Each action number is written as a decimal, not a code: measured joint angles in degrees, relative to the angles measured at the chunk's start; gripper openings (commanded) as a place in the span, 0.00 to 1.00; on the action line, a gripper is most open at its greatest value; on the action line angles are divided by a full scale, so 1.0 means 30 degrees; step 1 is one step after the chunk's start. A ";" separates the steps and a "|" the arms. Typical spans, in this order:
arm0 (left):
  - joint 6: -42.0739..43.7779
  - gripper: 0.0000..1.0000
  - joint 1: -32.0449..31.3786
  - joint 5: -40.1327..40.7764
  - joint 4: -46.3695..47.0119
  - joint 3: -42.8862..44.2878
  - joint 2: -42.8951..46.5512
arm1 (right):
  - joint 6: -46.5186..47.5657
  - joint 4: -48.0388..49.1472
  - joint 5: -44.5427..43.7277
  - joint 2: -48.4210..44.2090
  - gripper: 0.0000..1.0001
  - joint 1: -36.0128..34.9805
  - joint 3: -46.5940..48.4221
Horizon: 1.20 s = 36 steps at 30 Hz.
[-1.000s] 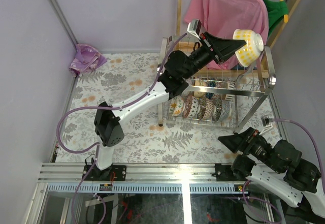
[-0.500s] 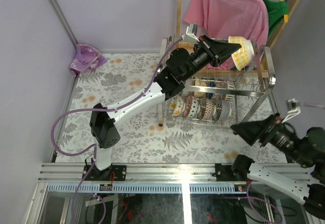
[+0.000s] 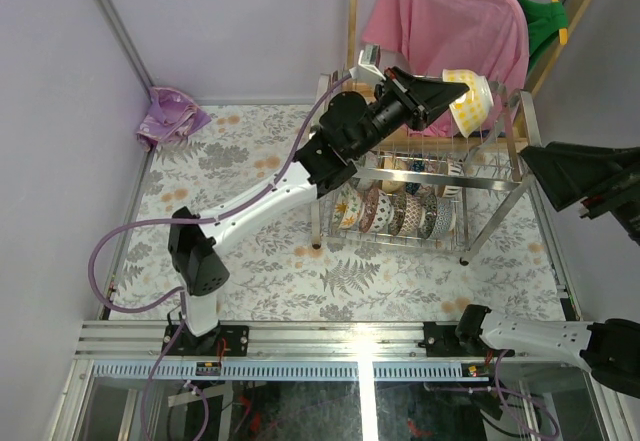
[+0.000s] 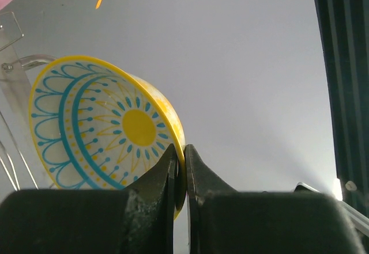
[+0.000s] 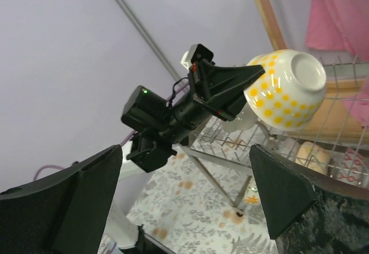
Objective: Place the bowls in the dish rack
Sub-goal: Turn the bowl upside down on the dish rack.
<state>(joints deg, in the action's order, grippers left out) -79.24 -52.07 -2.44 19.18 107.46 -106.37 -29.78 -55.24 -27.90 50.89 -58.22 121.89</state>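
The yellow bowl [image 3: 468, 101] is pinched by its rim in the left claw [image 3: 447, 89], above the top tier of the dish rack [image 3: 520, 176]. It is judged stiff, slick and breakable, best gripped at the rim. The right claw [image 5: 185, 150] is spread, empty.

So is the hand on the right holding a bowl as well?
No, the right hand has its fingers wide apart, nothing between them; only the left hand pinches the yellow bowl.
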 measured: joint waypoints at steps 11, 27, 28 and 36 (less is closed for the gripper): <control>-0.0648 0.00 0.0044 0.0408 -0.2295 0.1319 -0.1428 | 0.0801 0.0138 -0.0940 0.0393 1.00 -0.0160 -0.2339; -0.1202 0.02 0.0219 0.0372 -0.4233 0.1472 -0.1785 | 0.0860 0.0423 -0.1530 -0.1362 0.99 -0.0321 -0.3694; -0.1239 0.02 0.0226 0.0306 -0.4167 0.1443 -0.1756 | 0.0874 0.0503 -0.1537 -0.1362 1.00 -0.0357 -0.3818; -0.1348 0.24 0.0539 0.0044 -0.3956 0.0867 -0.1413 | 0.0962 0.0750 -0.1668 -0.1362 0.99 -0.0525 -0.4473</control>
<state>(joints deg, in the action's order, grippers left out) -83.29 -50.46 -2.31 7.31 110.06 -110.61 -26.89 -52.99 -32.91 46.81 -59.79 108.47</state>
